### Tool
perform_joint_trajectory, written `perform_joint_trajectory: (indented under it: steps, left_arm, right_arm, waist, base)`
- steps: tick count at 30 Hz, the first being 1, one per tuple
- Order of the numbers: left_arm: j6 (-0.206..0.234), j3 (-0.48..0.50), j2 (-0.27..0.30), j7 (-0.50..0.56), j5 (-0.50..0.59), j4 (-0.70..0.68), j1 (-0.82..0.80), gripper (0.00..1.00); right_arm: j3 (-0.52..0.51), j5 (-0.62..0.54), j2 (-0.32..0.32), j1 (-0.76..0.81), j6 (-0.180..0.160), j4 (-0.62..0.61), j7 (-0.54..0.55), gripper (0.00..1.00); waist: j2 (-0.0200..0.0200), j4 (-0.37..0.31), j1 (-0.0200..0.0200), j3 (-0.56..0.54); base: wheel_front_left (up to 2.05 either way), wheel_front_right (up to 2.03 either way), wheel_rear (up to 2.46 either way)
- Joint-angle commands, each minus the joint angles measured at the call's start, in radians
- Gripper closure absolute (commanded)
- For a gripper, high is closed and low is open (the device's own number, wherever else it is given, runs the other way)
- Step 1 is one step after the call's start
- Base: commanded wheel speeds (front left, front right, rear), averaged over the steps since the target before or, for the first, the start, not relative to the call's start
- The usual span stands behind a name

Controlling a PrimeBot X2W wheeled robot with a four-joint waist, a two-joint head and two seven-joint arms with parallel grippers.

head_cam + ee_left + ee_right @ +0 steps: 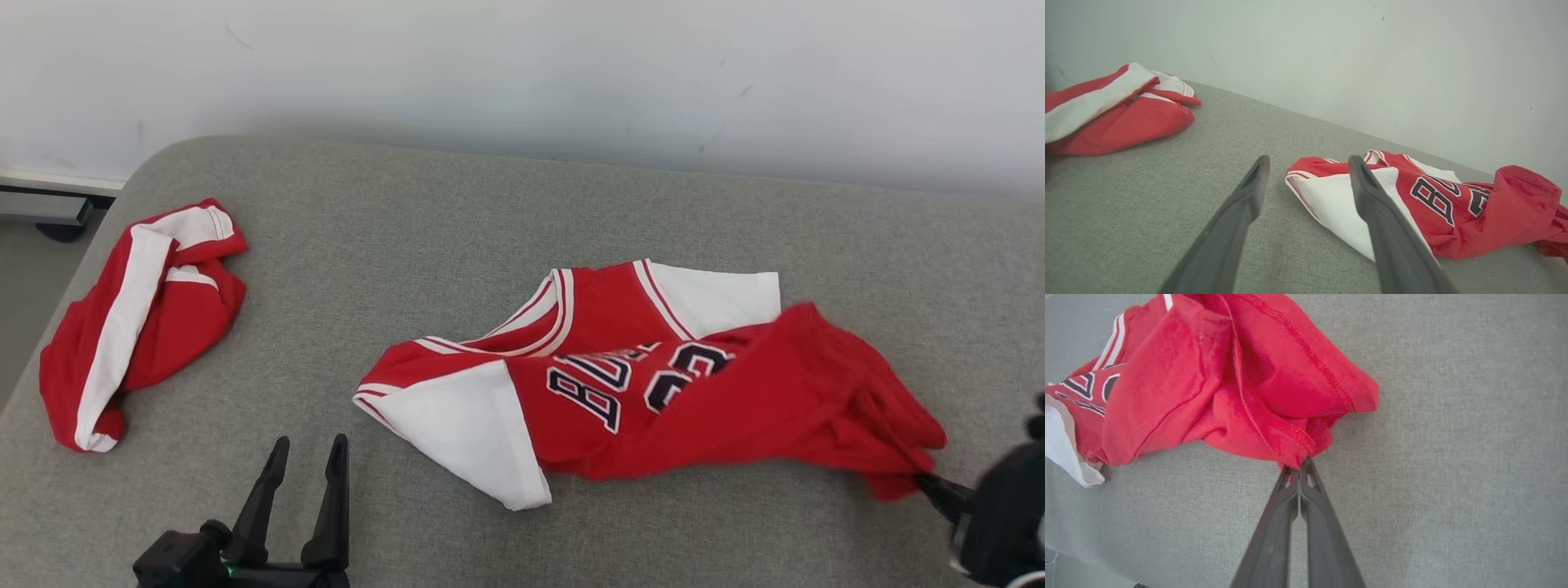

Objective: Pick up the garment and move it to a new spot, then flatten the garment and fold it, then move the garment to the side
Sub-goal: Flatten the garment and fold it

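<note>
At the right-hand edge of the grey fabric-covered worktop [392, 212], your right end effector [931, 483] was found fully closed on the red jersey [653, 384]. The right wrist view bore this out. That end effector [1299, 465] had its two dark fingers pressed together at the tips, with a small pinch of the jersey's [1229, 375] stitched red hem caught between them.

You had the jersey lying crumpled across the centre and right of the worktop. Its neck opening faced the white wall [522, 73]. One white sleeve lay at the near left end and the other toward the far side. Dark lettering and numerals outlined in white showed on the chest. They were partly covered by a fold of the red lower body, which bunched toward the gripped corner. That corner was raised off the surface.

Your left end effector [310, 441] stood at the near left of the worktop with its jaws spread wide, holding nothing. Its fingers pointed toward the wall. It was near the jersey's white sleeve but apart from it. In the left wrist view this end effector [1309, 160] framed the edge of that sleeve on the jersey [1453, 204].

A second red-and-white garment [139, 318] lay bunched near the far left corner, well apart from the jersey. It also showed in the left wrist view [1114, 114].
</note>
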Motion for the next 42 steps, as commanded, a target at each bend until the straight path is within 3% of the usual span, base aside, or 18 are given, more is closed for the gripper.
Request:
perform_joint_trajectory:
  steps: [1,5,9,17,18,19,24,34,42]
  left_arm:
    - [0.002,0.003,0.003,-0.002,0.005,0.003,-0.002,0.0]
    - [0.002,0.009,0.004,-0.002,0.007,0.002,-0.001,0.0]
    - [0.002,0.007,0.007,-0.002,0.008,0.007,-0.007,0.0]
    - [0.002,-0.005,0.014,-0.002,0.008,0.015,-0.012,0.0]
    - [0.002,-0.006,0.015,-0.002,0.008,0.015,-0.01,0.0]
    - [0.002,-0.006,0.016,-0.002,0.008,0.015,-0.009,0.0]
    - [0.002,-0.003,0.016,-0.002,0.011,0.015,-0.002,0.0]
    - [0.011,0.022,0.018,-0.002,0.017,0.001,0.039,0.0]
    - [0.019,0.034,0.025,-0.002,0.025,-0.016,0.053,0.0]
  right_arm:
    - [-0.035,0.027,-0.004,0.007,0.0,-0.003,0.018,1.0]
    - [-0.157,0.09,-0.003,-0.001,0.0,0.064,0.051,1.0]
    - [-0.192,0.121,-0.003,-0.027,0.0,0.189,0.059,1.0]
    - [-0.254,0.046,-0.004,-0.068,0.0,0.396,0.007,1.0]
    - [-0.256,0.041,-0.004,-0.074,0.0,0.412,-0.006,0.62]
    - [-0.253,0.031,-0.004,-0.074,0.0,0.425,-0.017,0.0]
    - [-0.244,-0.03,-0.004,-0.062,-0.001,0.414,-0.071,0.0]
    - [-0.225,-0.083,-0.004,-0.005,-0.001,0.272,-0.268,0.0]
    - [-0.172,-0.077,-0.003,-0.019,-0.001,0.235,-0.532,0.0]
  waist:
    - [0.0,0.0,0.0,0.0]
    - [0.0,-0.003,0.0,0.0]
    - [0.0,-0.011,0.0,0.002]
    - [0.0,-0.005,0.0,-0.005]
    - [0.0,-0.003,0.0,-0.006]
    - [0.0,-0.001,0.0,-0.008]
    - [0.0,0.003,0.0,-0.018]
    - [0.0,-0.013,0.0,-0.074]
    - [0.0,-0.04,0.0,-0.109]
  base:
    - [0.0,0.0,0.0]
    - [0.0,0.0,0.0]
    - [0.0,0.0,0.0]
    - [0.0,0.0,0.0]
    - [0.0,0.0,0.0]
    - [0.0,0.0,0.0]
    - [0.0,0.0,0.0]
    - [0.0,0.0,0.0]
    - [0.0,0.0,0.0]
